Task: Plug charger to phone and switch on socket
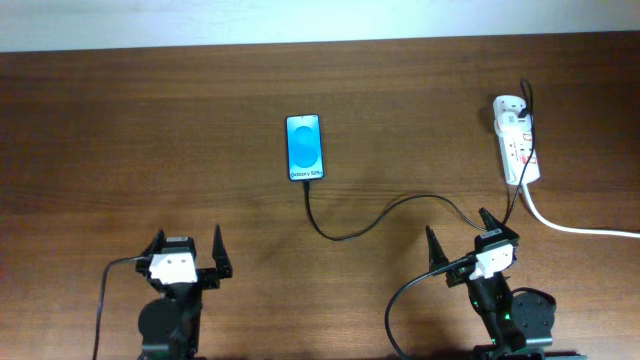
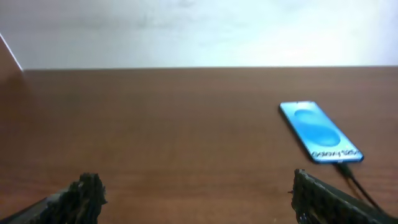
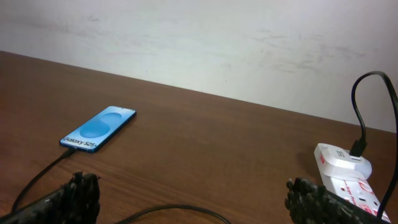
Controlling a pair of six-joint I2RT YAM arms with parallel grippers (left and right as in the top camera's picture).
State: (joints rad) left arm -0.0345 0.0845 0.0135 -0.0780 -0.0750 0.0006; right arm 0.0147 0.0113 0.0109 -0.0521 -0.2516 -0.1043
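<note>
1. Spread wide and empty, raised at the near left of the table (image 1: 150, 120): left gripper (image 1: 188, 240)
2. Parted too, holding nothing, near right: right gripper (image 1: 457, 225)
3. Flat at mid-table, blue screen up, well ahead of both: phone (image 1: 304, 148)
4. Meeting the phone's near end, curving right past the right gripper to the socket (image 1: 515, 138) at far right: charger (image 1: 430, 197)
5. Switch position too small to tell
</note>
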